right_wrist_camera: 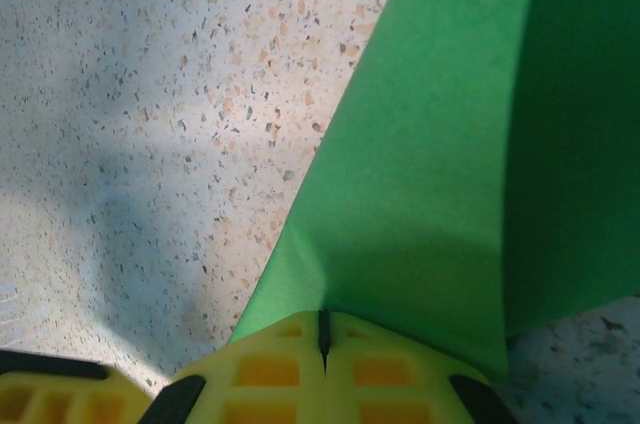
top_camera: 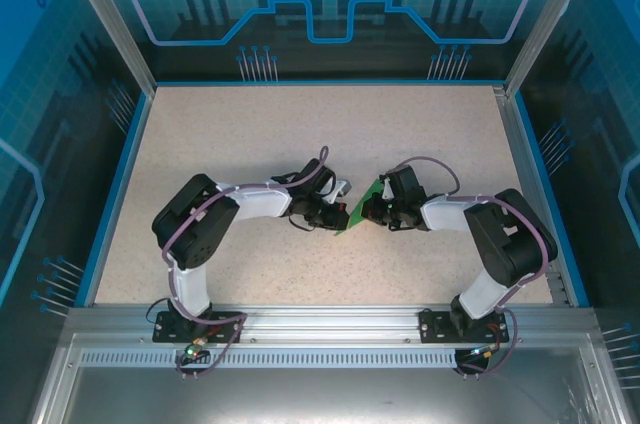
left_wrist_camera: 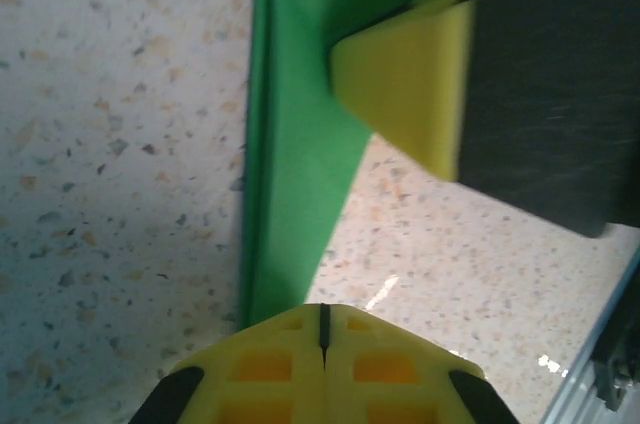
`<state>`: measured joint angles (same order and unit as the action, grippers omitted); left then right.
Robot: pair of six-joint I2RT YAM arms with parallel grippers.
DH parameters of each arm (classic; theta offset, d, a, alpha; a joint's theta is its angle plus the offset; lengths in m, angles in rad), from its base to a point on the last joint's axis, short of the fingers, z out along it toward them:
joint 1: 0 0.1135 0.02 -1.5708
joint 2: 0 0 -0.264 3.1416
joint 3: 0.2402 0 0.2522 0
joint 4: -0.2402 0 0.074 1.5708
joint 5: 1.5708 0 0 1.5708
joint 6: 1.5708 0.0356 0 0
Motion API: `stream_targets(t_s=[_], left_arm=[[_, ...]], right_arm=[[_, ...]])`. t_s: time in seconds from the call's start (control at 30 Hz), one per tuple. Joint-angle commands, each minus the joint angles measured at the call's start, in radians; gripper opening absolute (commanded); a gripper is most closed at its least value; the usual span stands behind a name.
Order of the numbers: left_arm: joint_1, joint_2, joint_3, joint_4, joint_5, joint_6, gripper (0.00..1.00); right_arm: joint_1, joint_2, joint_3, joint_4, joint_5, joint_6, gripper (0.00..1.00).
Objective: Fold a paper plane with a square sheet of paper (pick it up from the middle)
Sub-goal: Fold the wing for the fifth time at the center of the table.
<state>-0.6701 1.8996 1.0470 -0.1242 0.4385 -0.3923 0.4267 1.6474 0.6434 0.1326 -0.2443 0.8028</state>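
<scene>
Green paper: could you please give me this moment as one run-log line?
green paper: partly folded, between grippers | left gripper: shut on it | right gripper: shut on it

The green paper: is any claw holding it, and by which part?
The right claw seems to pinch the folded green paper at a crease. The left claw is shut at its narrow end; a grip there cannot be told.
</scene>
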Motion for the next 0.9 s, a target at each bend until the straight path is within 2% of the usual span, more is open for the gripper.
stream_targets(t_s=[0.0,0.3,0.43,0.63,0.73,0.87], left_arm=[[0.006,0.029,0.029,-0.026,0.004,0.033,0.0],[0.007,0.072,0.017,-0.086,-0.091,0.088,0.0],[0.007,0.082,0.007,-0.095,-0.107,0.099,0.0],[0.007,0.098,0.013,-0.099,-0.105,0.104,0.0],[0.007,0.107,0.014,-0.089,-0.096,0.097,0.0],[0.007,0.11,0.005,-0.076,-0.084,0.084,0.0]], right_arm=[[-0.013,0.022,-0.03,-0.16,0.08,-0.013,0.0],[-0.014,-0.036,-0.016,-0.157,0.057,0.002,0.03],[-0.014,-0.12,0.002,-0.186,0.055,0.011,0.07],[0.0,-0.253,0.015,-0.222,0.06,0.049,0.07],[0.026,-0.274,0.002,-0.178,0.067,0.098,0.06],[0.06,-0.24,-0.054,-0.035,0.085,0.192,0.04]])
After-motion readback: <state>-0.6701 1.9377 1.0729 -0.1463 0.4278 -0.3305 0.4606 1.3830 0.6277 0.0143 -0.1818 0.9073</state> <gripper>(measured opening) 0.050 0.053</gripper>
